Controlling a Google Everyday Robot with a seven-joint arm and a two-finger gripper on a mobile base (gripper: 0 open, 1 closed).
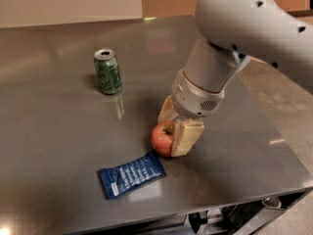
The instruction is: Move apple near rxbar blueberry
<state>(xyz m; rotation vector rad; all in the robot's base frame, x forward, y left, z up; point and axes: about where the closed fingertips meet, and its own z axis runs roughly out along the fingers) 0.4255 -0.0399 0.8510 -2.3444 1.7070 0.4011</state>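
The end effector (174, 135) was letting go of the apple (162, 139), one pad behind it and one on its right. The apple sat on the bench (58, 131) just beside the upper-right end of the rxbar (132, 174), off to the far side of the rxbar's long axis.

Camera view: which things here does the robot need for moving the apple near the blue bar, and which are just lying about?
Part of the job: apple; rxbar blueberry, lying just in front of it; gripper, low over the table, letting go of the apple.
Just lying about: green soda can, upright, farther back on the left.
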